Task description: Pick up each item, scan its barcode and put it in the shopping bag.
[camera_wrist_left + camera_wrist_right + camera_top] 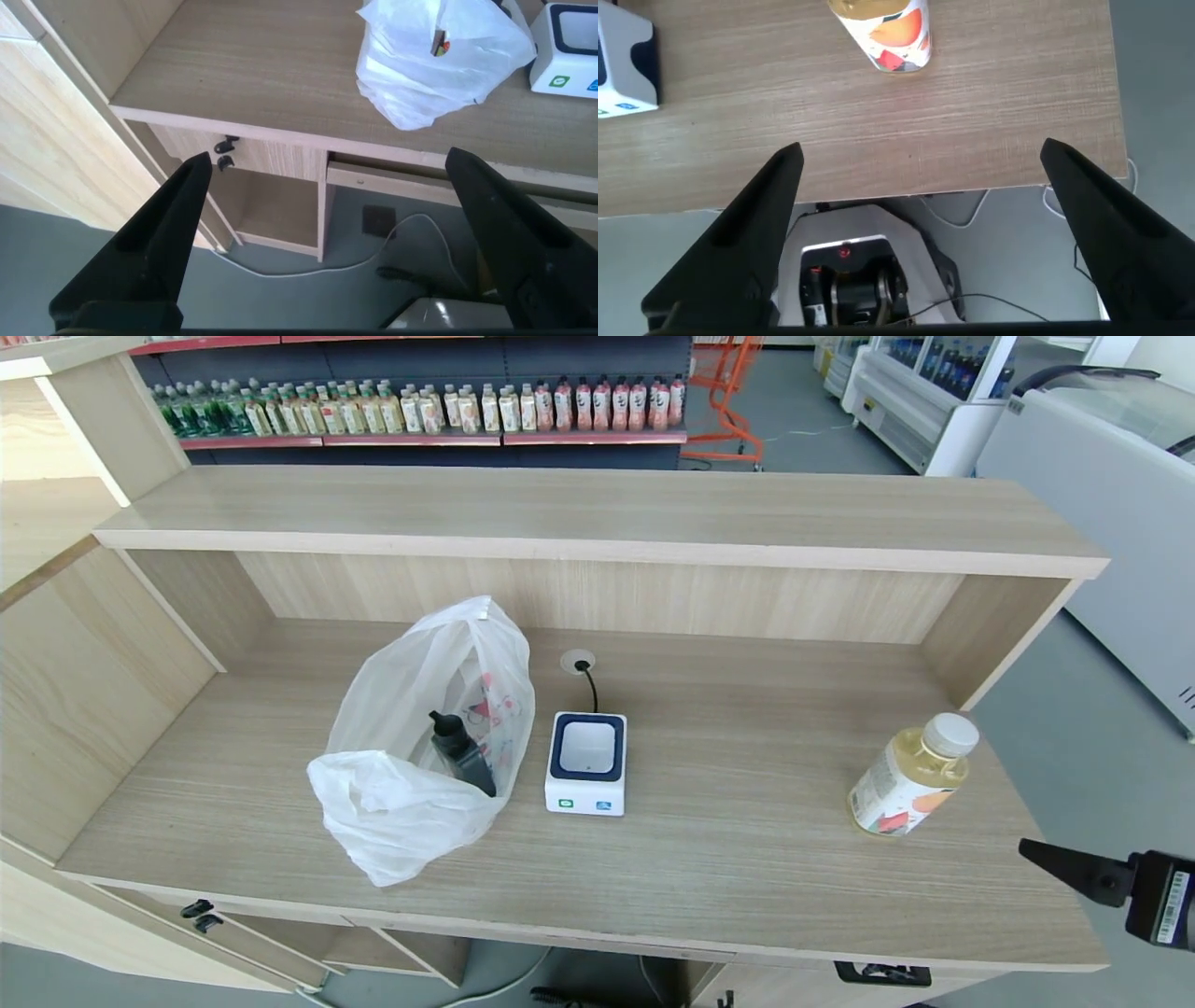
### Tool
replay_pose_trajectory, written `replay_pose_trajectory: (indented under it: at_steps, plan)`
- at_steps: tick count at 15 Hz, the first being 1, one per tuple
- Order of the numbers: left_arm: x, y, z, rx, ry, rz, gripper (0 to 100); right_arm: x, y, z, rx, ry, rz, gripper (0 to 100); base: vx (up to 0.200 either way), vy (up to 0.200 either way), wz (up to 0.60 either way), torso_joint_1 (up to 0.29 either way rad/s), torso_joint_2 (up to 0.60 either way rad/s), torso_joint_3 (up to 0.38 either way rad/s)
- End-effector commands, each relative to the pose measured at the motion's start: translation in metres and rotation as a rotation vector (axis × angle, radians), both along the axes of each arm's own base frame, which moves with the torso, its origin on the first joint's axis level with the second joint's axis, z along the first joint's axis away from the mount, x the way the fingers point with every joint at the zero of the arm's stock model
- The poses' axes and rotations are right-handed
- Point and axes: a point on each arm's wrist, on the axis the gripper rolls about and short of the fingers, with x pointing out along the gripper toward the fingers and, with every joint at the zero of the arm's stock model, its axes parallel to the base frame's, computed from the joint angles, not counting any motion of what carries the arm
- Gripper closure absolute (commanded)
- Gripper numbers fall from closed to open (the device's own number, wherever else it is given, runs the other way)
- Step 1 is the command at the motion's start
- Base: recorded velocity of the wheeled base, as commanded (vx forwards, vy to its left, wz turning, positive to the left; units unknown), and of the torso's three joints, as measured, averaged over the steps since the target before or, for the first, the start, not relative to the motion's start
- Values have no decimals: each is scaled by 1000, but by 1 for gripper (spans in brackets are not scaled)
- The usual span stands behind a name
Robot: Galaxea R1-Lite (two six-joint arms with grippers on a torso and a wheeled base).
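A white plastic shopping bag (411, 756) stands open on the wooden counter (747, 859), left of centre, with a dark bottle (462, 753) inside it. Just right of the bag sits the white barcode scanner (586, 763). A yellow drink bottle (913, 789) with a white cap stands near the counter's right end. My right gripper (922, 147) hangs open off the front right corner, short of the drink bottle (882, 33); one finger (1064, 866) shows there. My left gripper (329, 157) is open, raised in front of the counter's left end, with the bag (439, 61) beyond it.
A raised shelf and side walls enclose the counter at the back and both sides. The scanner's cable (590, 686) runs to a hole at the back. Black hooks (224, 154) hang under the front left edge. Store shelves with bottles (420, 409) stand behind.
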Motion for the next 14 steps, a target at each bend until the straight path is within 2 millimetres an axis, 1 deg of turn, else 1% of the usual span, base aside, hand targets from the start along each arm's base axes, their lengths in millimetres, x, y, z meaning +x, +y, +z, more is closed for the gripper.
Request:
replay_pose_trajectory:
  at_steps: [1,3,5,6,8,11,12,14]
  plan:
    - [0,0,0,0,0,0,0,19,0,-8,-13,52,-3,0,0,0,0,0,0,0]
    - [0,0,0,0,0,0,0,40,-1,-16,-34,37,-7,0,0,0,0,0,0,0]
    - [0,0,0,0,0,0,0,70,0,-26,-38,-3,-5,0,0,0,0,0,0,0]
    - [0,0,0,0,0,0,0,79,1,-31,-71,-6,11,0,0,0,0,0,0,0]
    - [0,0,0,0,0,0,0,85,4,-39,-100,16,46,0,0,0,0,0,0,0]
    - [0,0,0,0,0,0,0,108,9,-51,-103,-6,62,0,0,0,0,0,0,0]
    - [0,0,0,0,0,0,0,110,10,-53,-102,-5,67,0,0,0,0,0,0,0]
    - [0,0,0,0,0,0,0,117,18,-61,-101,-2,104,0,0,0,0,0,0,0]
